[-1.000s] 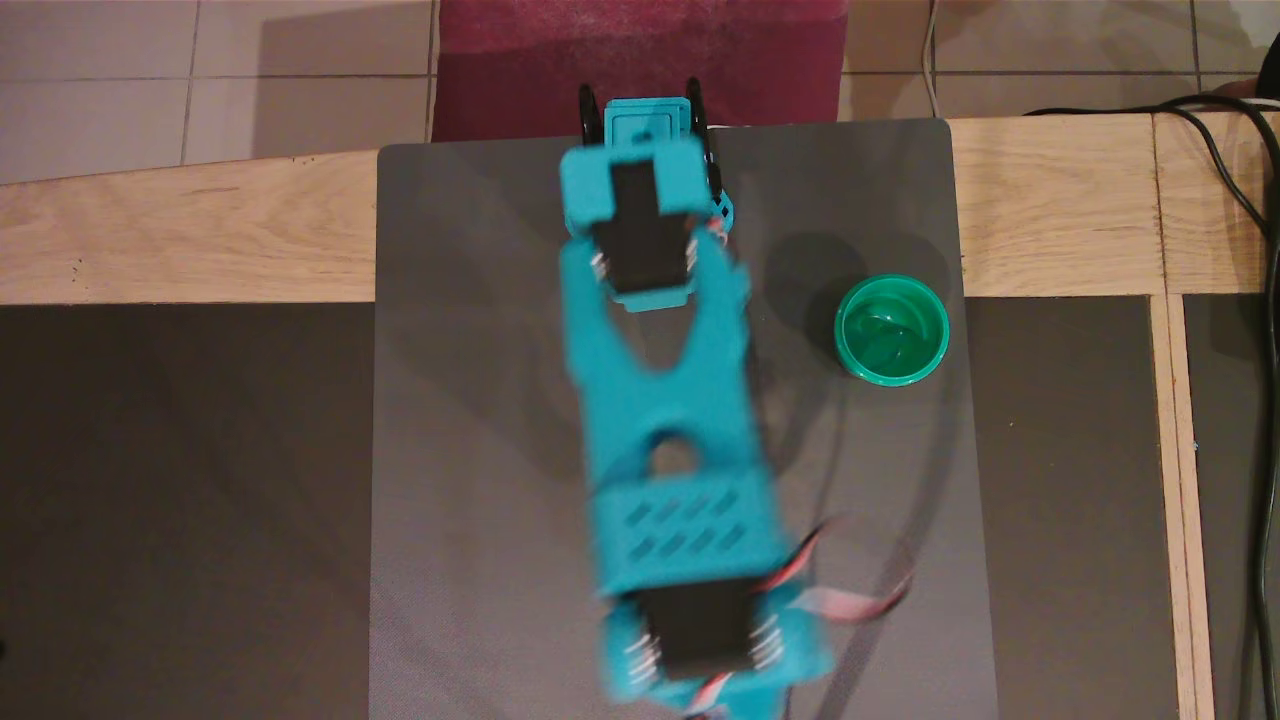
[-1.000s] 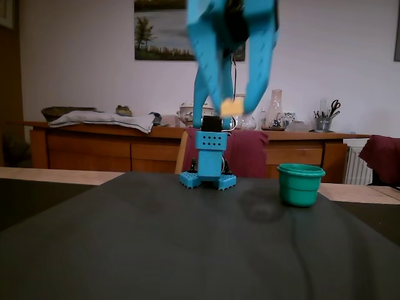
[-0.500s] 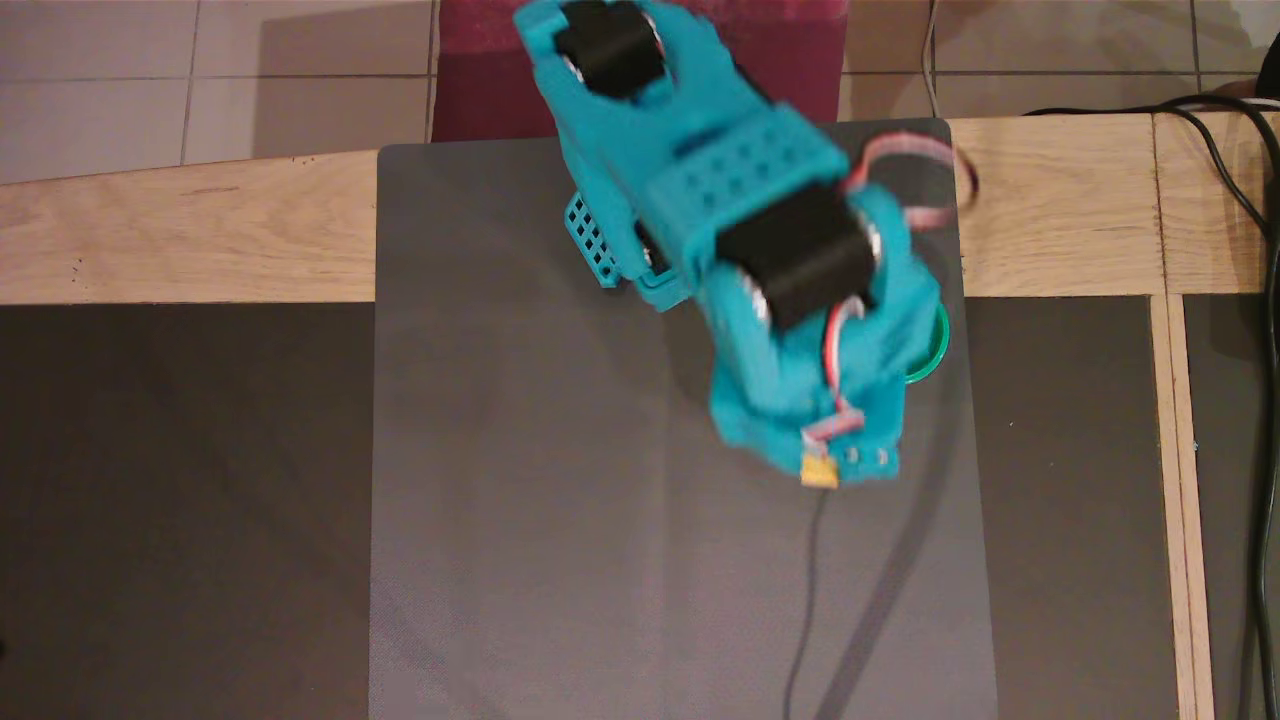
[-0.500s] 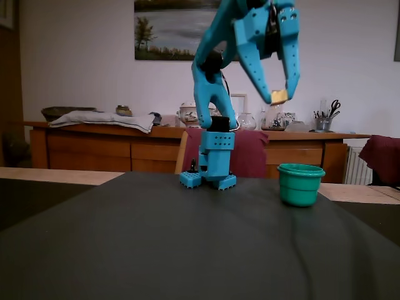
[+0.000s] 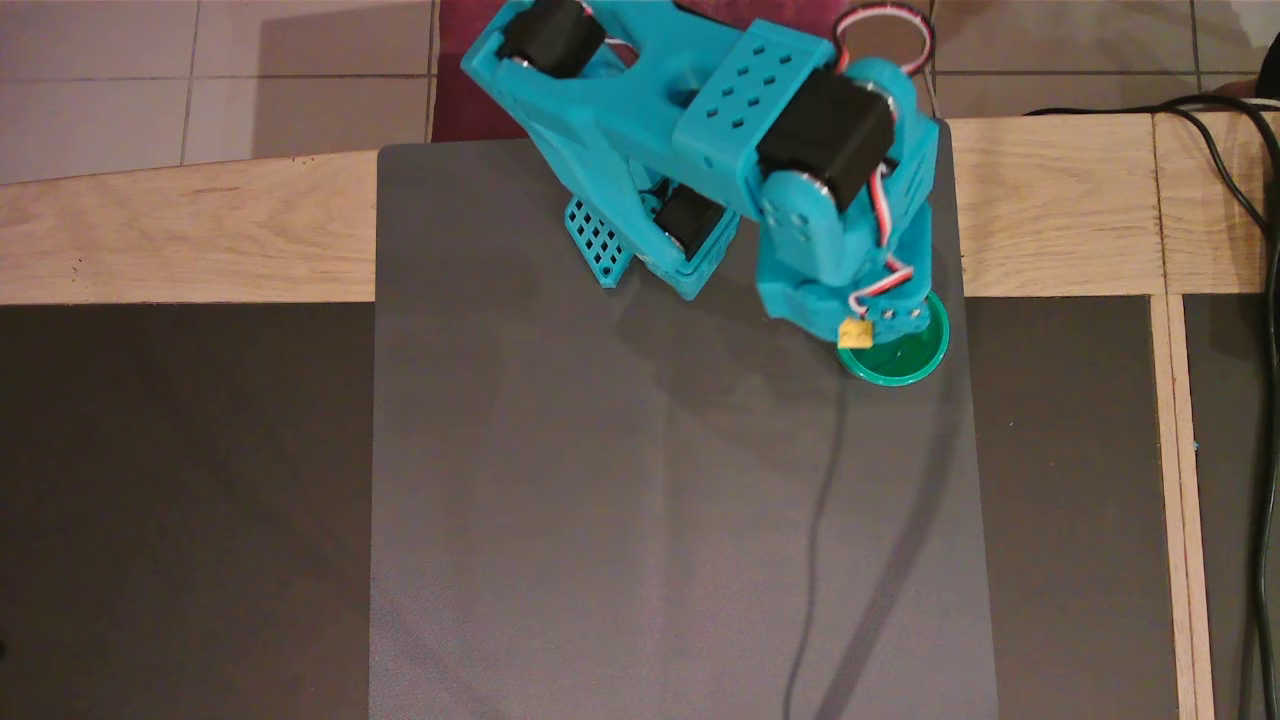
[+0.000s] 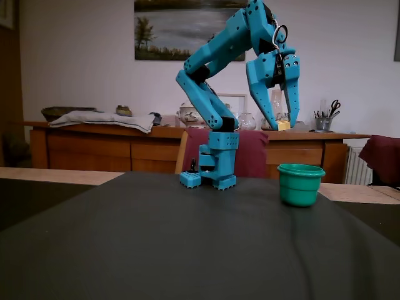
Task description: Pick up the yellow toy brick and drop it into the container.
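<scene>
Indoors, a teal plastic robot arm (image 6: 215,94) stands on a dark grey mat (image 5: 600,520) laid over a wooden worktop (image 5: 180,230). Reading the fixed view from left to right: a long wooden sideboard (image 6: 112,147) runs along the far wall with a folded cloth (image 6: 103,119) on top, and a framed landscape picture (image 6: 181,28) hangs above it. Next comes the arm's base, planted at the far edge of the mat, with a dark red chair back (image 6: 253,156) behind it. From the base the arm rises, bends over at the top and reaches down to the right.

At its end the jaws (image 6: 284,124) point downward, high above the worktop. They pinch the yellow toy brick (image 6: 284,125) between their tips, so the brick hangs in the air, clear of the mat. Below it and slightly to the right sits the container (image 6: 300,184), a small round green cup standing upright on the mat with its mouth open to the top. Farther right, on the sideboard, a pot holds scissors (image 6: 334,107).

From the overhead view the arm (image 5: 700,150) stretches from the top centre toward the right. The jaws (image 5: 862,328) hold the yellow toy brick (image 5: 855,333) over the left part of the container's rim (image 5: 900,375), near the right edge of the mat. Black cables (image 5: 1250,200) trail down the far right of the worktop.
</scene>
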